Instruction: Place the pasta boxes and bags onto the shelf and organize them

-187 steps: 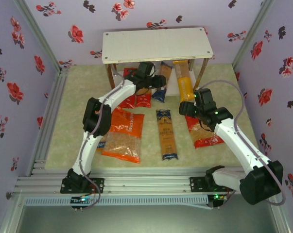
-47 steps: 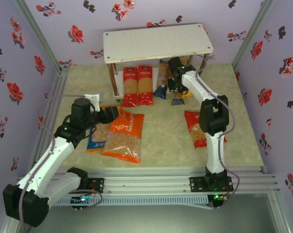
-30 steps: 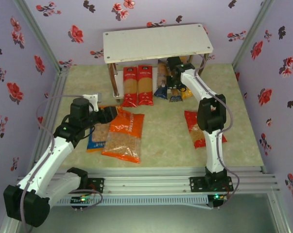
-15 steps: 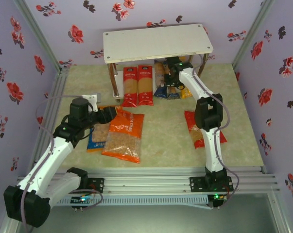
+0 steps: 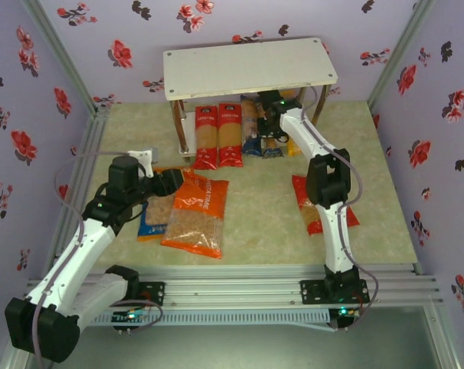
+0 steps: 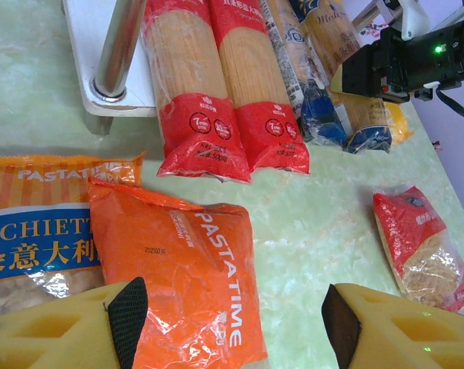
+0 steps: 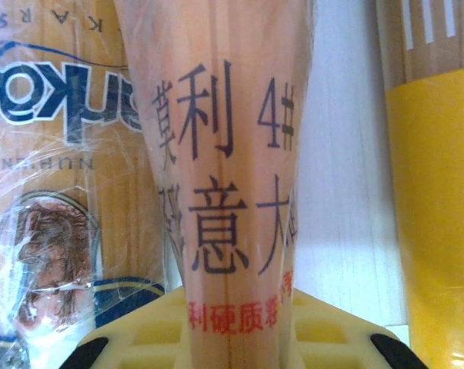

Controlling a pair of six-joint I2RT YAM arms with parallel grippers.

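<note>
Five long, narrow spaghetti packs are laid side by side under the top board of the two-tier white shelf (image 5: 247,69). Each has its long axis running from the near edge towards the back wall. The left red pack (image 6: 189,92) and the right red pack (image 6: 255,92), both of clear film over straight strands, are set touching along their length. They lie on the lower board (image 6: 81,54) beside a round metal leg (image 6: 118,46), with their red ends sticking out past the board's near edge. To their right the dark blue pack (image 6: 316,111) is seen, then the tan-and-blue pack (image 7: 224,138), then the yellow-orange pack (image 7: 439,200).

The right tool (image 7: 239,315) is closed on the tan-and-blue pack, whose crinkled film narrows between the yellow lattice fingers (image 7: 139,330).

The left tool (image 6: 228,323) is spread wide above the glossy orange bag (image 6: 178,261). That bag lies flat, lengthwise front to back, overlapping the edge of the blue bag (image 6: 31,254). The red bag (image 6: 420,246) lies well apart to the right.

All is carried on a pale green marbled worktop (image 5: 255,223). It is enclosed by lilac walls (image 5: 31,92) printed with red and dark flowers, with aluminium rails (image 5: 232,296) along the near edge.
</note>
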